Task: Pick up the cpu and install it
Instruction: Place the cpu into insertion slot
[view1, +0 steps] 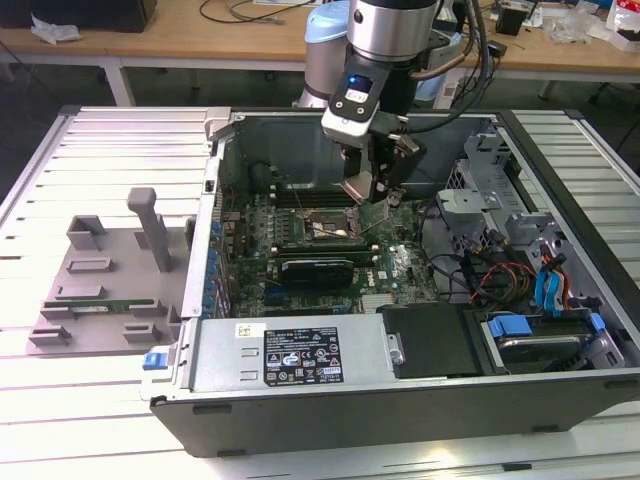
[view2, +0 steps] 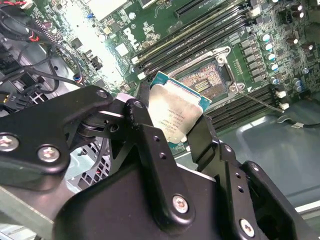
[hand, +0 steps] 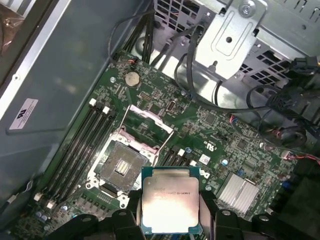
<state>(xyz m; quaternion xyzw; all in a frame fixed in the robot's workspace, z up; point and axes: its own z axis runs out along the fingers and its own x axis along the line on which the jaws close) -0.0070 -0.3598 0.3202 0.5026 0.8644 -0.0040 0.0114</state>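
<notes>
Presently, item by item, each placed against the socket.

1. My fingers (hand: 207, 214): closed on the cpu, one pressing each of two opposite edges, as both wrist views show. In the exterior view the fingers (view1: 402, 160) hang inside the computer case, over the socket and slightly toward the exterior view's right of it.
2. cpu (hand: 170, 200): flat square, silver-grey top with a thin green edge. I hold it above the socket, apart from it and not seated. The second wrist view shows the cpu (view2: 175, 112) tilted between my fingers (view2: 150, 145).
3. socket (hand: 122, 167): contact field bare. Its load frame (hand: 148, 125) is hinged up along one side.
4. memory slots (hand: 82, 142): long dark rows, just beside the socket.
5. motherboard (hand: 227, 145): green, carrying the socket.
6. heat sink (hand: 240, 192): silver and finned, near the socket.
7. cables (hand: 280, 117): dark bundle, well apart from the socket, by the metal cage.
8. computer case (view1: 420, 410): lying open, its walls around the socket's board.
9. grey holder (view1: 100, 270): on the tabletop (view1: 60, 175) outside the case, well apart from the socket toward the exterior view's left. A green memory stick (view1: 95, 305) lies in it.
</notes>
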